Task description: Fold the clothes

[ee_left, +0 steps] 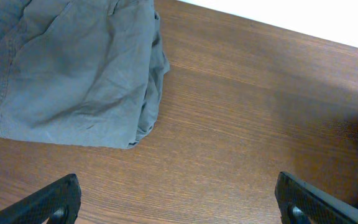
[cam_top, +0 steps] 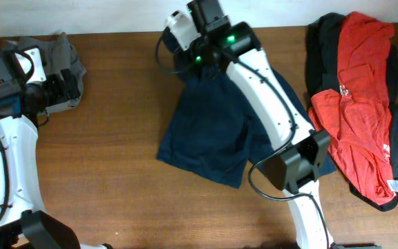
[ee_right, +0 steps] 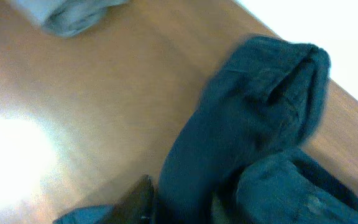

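**Q:** Far left first. What's there?

**Me:** Grey shorts [cam_top: 66,61], folded in a flat bundle at the back-left corner of the desk [cam_top: 116,159]. My left hand [cam_top: 65,86] hovers at their near edge. In the left wrist view the grey shorts [ee_left: 73,68] fill the upper left, layered edge facing the bare wood.

**Q:** And that hand's state?

**Me:** Left hand [ee_left: 180,202] spread wide, both fingertips [ee_left: 61,198] low in the view, nothing between them. Not touching cloth.

**Q:** Centre?

**Me:** Navy shorts [cam_top: 206,131], spread loosely mid-desk and rumpled, the lower edge angled toward the front. My right arm reaches across them to their back edge, where my right hand [cam_top: 184,43] sits.

**Q:** Holding anything?

**Me:** The right wrist view is blurred. The navy shorts [ee_right: 247,124] rise in a bunched ridge that narrows into my right hand [ee_right: 179,208]. It is opening around that fold, with one dark finger [ee_right: 138,199] showing beside the cloth.

**Q:** Right side?

**Me:** A heap at the right edge: red T-shirt [cam_top: 358,104] draped over black garments [cam_top: 320,48], beside the navy shorts.
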`<state>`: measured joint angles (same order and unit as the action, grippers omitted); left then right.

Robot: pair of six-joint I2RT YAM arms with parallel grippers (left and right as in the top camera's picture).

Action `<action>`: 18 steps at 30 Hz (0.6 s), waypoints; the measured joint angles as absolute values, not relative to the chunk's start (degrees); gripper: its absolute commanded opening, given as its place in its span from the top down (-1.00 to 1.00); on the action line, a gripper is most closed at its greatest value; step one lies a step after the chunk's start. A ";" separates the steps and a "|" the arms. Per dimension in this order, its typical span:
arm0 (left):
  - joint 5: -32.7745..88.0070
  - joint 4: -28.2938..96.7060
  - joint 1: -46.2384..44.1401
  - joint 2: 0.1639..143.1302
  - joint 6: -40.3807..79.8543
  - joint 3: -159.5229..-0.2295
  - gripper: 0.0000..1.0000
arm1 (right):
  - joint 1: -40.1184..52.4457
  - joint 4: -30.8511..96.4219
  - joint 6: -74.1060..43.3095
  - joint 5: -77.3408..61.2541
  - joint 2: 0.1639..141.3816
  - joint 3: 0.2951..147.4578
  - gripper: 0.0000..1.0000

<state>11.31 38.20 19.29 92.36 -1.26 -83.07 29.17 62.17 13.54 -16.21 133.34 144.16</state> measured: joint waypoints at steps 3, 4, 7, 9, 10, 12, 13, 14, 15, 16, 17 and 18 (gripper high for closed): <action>11.33 38.17 19.38 92.36 -1.26 -83.07 -0.99 | 32.51 62.33 14.90 -18.46 133.49 144.16 -0.50; 11.40 38.20 19.38 92.36 -1.26 -83.07 -0.99 | 33.39 62.24 15.31 -18.81 133.45 144.16 -0.61; 11.84 38.20 19.38 92.36 -1.26 -83.07 -0.99 | 35.97 62.39 15.00 -19.64 133.05 144.16 -0.83; 12.51 38.20 19.38 92.36 -1.26 -83.07 -0.98 | 35.77 62.41 14.48 -19.35 132.09 144.11 -0.91; 13.45 38.17 19.38 92.36 -1.26 -83.07 -0.99 | 35.18 62.41 13.89 -19.14 131.48 144.11 -0.92; 15.90 38.17 19.31 92.36 -1.43 -83.07 -0.99 | 32.36 62.63 12.03 -18.24 129.40 144.11 -0.93; 17.17 38.17 19.09 92.36 -1.98 -83.07 -0.99 | 30.57 62.92 11.16 -17.85 128.38 144.11 -0.93; 18.15 38.13 18.68 92.36 -2.61 -83.07 -0.99 | 28.32 63.55 10.35 -17.63 127.31 144.11 -0.93; 18.85 38.11 17.96 92.36 -3.44 -83.07 -0.99 | 25.82 64.62 9.30 -17.32 126.34 144.11 -0.93; 19.40 38.13 16.99 92.36 -4.36 -83.07 -0.99 | 22.55 66.04 8.54 -16.91 125.43 144.14 -0.93; 19.90 38.06 15.75 92.51 -5.43 -83.07 -0.99 | 20.47 67.22 8.12 -16.71 125.03 144.20 -0.93; 20.25 37.95 14.44 92.82 -6.50 -83.09 -0.99 | 17.50 69.01 7.57 -16.29 124.75 144.22 -0.93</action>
<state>20.25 37.95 14.44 92.82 -6.50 -83.09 17.50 69.01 7.57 -16.29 124.75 144.22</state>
